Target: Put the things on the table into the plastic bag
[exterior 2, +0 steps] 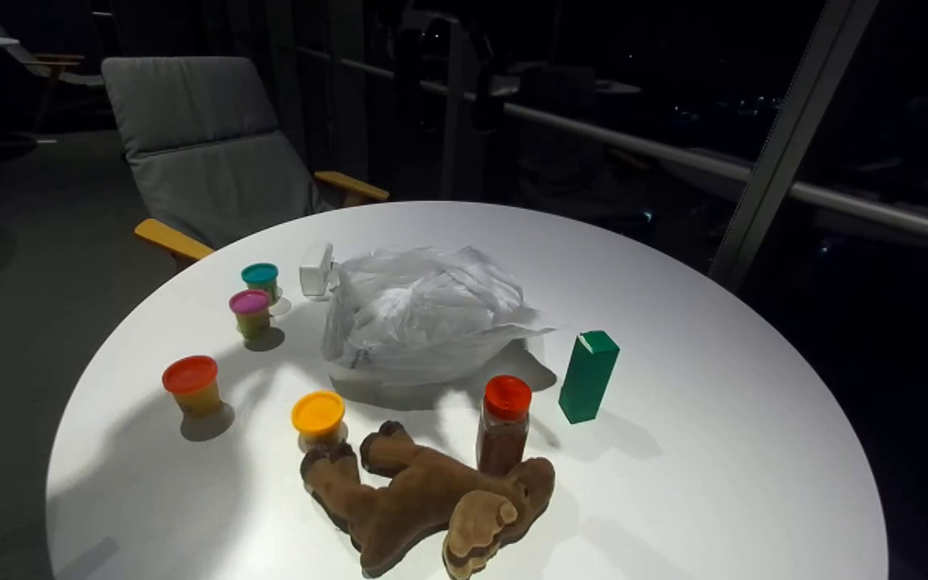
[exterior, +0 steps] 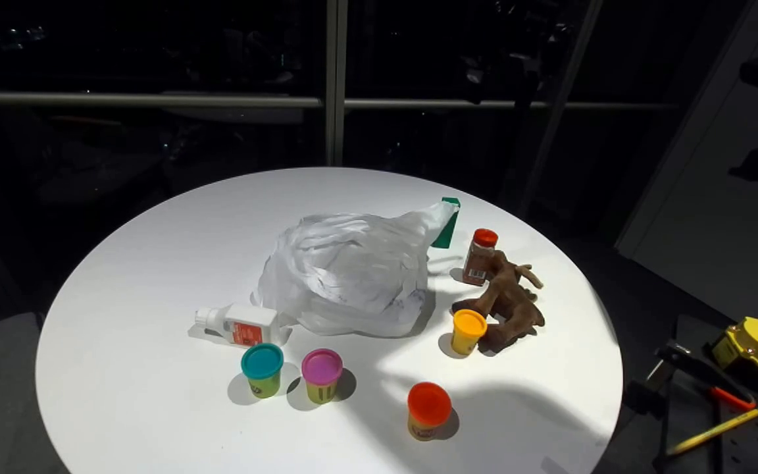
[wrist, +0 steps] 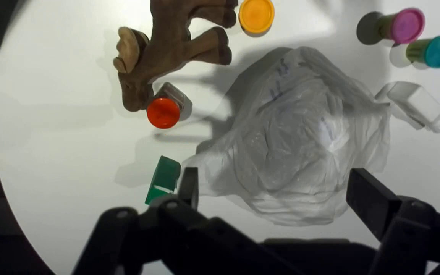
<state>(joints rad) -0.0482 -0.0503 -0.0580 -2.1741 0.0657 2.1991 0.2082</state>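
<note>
Gripper [wrist: 273,183] wide, nothing held; wrist view has bag [wrist: 300,147] below, between the jaws. Green box [exterior 2: 590,378] just beside bag, long axis upright, closest small item to jaws in that view. If box goes first, jaws likely shift sideways off bag, then down.

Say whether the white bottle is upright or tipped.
Tipped: in an exterior view, the white bottle lies on its side, its cap pointing sideways.

In exterior view, green box [exterior: 445,236] partly hidden behind plastic bag [exterior: 353,276]; can't make out tiny label print [exterior: 247,334] on white bottle [exterior: 239,318] beside bag. In exterior view, red-capped jar [exterior 2: 503,431] near bag, foot hidden by brown toy figure [exterior 2: 424,493]. Wrist view's top edge crops figure.
</note>
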